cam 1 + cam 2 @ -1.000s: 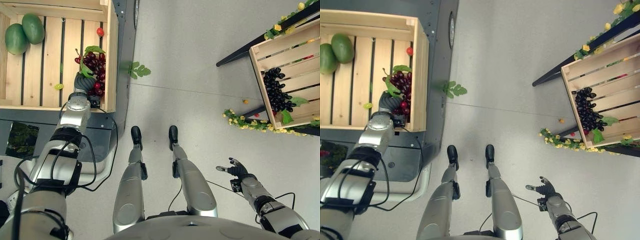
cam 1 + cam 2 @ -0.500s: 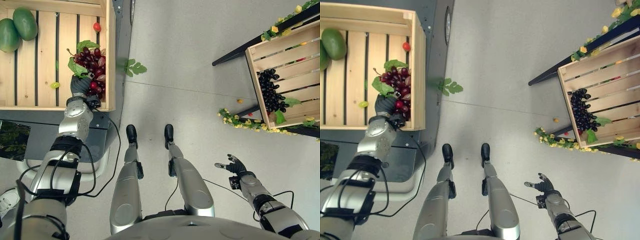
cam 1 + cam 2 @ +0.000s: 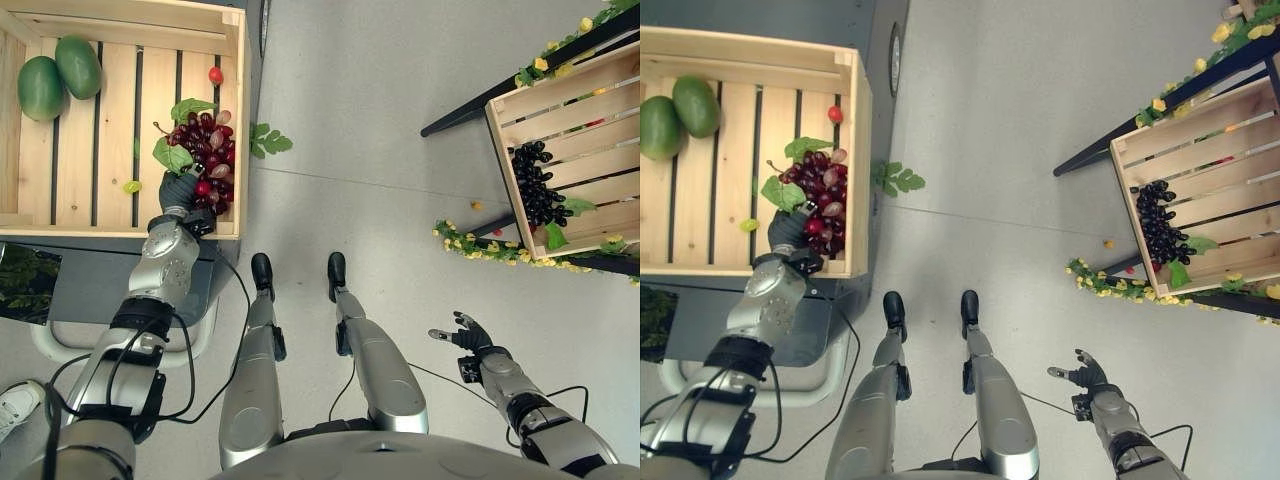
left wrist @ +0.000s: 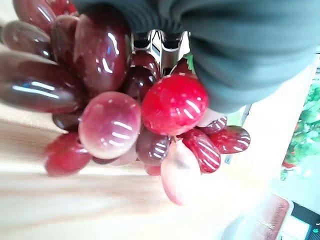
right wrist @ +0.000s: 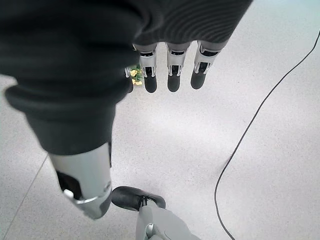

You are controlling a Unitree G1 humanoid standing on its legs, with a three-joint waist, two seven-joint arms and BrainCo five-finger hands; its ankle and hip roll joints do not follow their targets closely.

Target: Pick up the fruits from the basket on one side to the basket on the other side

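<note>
My left robot hand [image 3: 178, 190] is down in the near-right corner of the left-side crate [image 3: 232, 130], right on the red grape bunch [image 3: 205, 165]; fingers are buried among the berries, so I can't tell if they've closed on anything. Wrist view shows glossy round grapes packed against the dark ribbed cover, mixed deep maroon, bright red and pale pink. Bunch has a couple of flat green leaves [image 3: 172, 155] on top & lies on the slats against the crate's right wall. Crate is pale unfinished wood, slatted floor w/ dark gaps, sitting on a dark grey stand [image 3: 100, 270]. In it too: two smooth green mangoes [image 3: 58, 74] side by side at the far left, one small red fruit [image 3: 215, 75] near the far right wall. My right robot hand [image 3: 462, 334] hangs low over the floor, fingers straight & spread, holding nothing. Floor [image 3: 370, 120] is smooth light grey w/ a faint seam; a loose green leaf [image 3: 267, 140] lies just outside the left crate. Other crate [image 3: 560, 110], same pale slatted wood, well apart on the right on a black frame trimmed w/ yellow flowers [image 3: 500, 250], holds a black grape bunch [image 3: 535, 185].
</note>
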